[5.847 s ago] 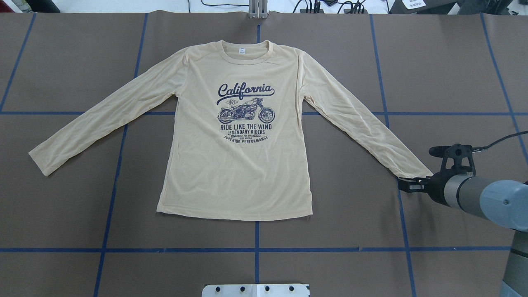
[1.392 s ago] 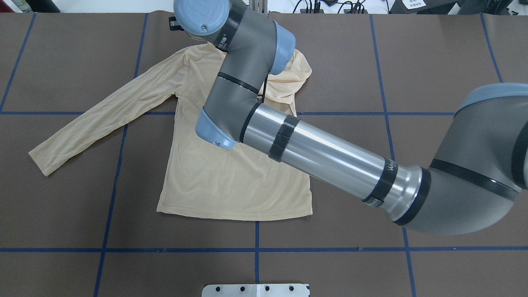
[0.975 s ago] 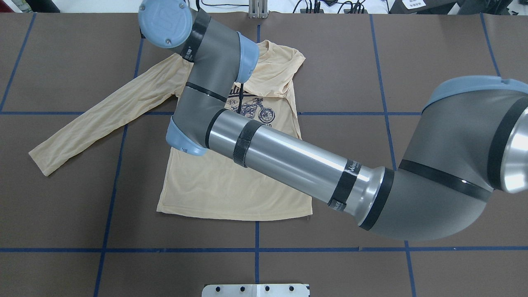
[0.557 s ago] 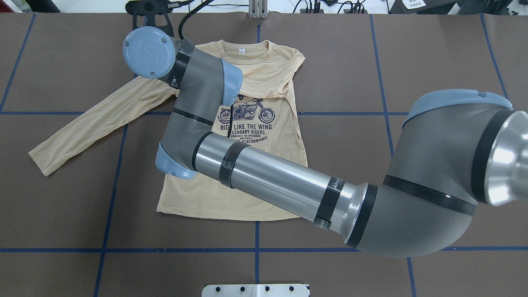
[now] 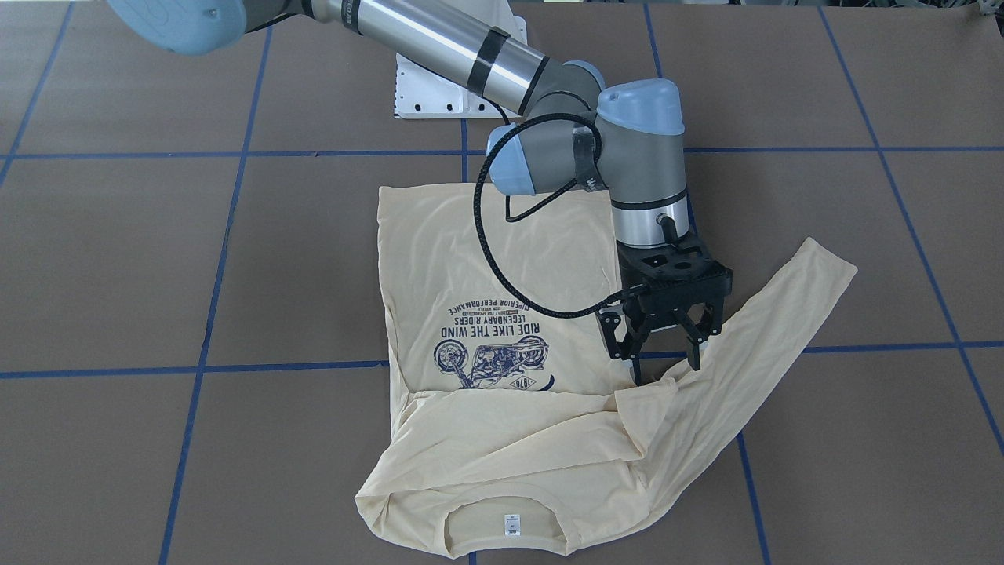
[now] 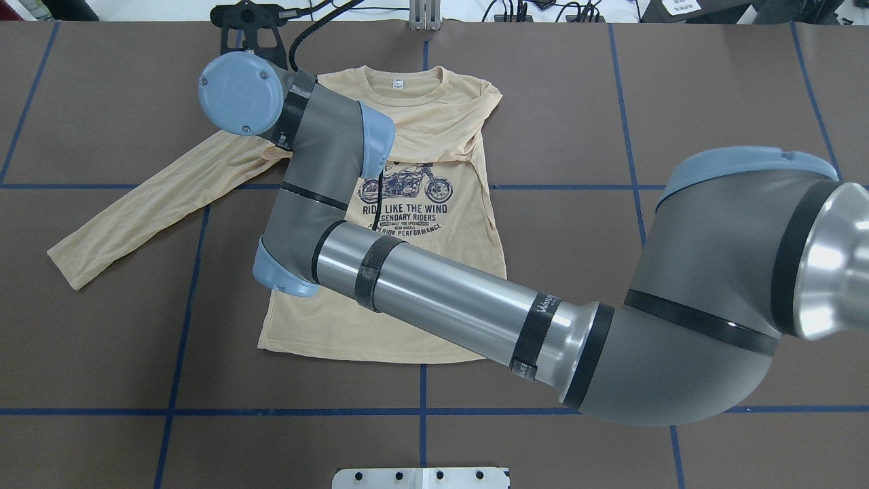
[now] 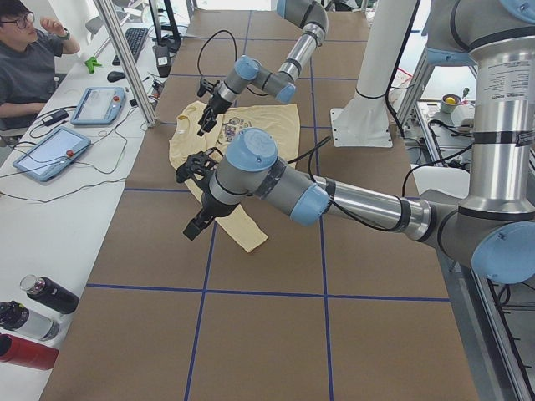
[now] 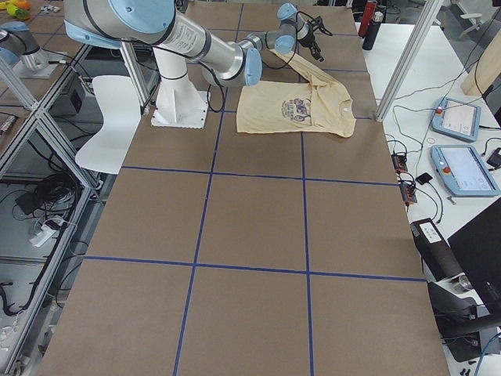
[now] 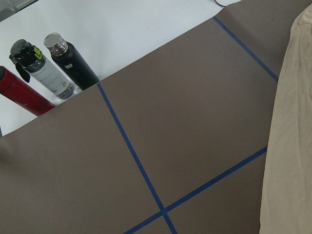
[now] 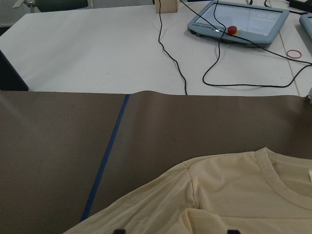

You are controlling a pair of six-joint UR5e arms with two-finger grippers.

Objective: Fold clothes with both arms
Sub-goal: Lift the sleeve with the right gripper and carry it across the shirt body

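Though pt. covered, shirt (image 5: 423, 267) reads "LEGENDARY RIDERS".

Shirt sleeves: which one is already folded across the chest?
The sleeve from the robot's right-side shoulder: it lies doubled across the chest, while the other sleeve stretches straight out to the side.

Overhead and front-facing views (opposite sides, both looking steeply down) share the shirt (image 6: 319, 333).
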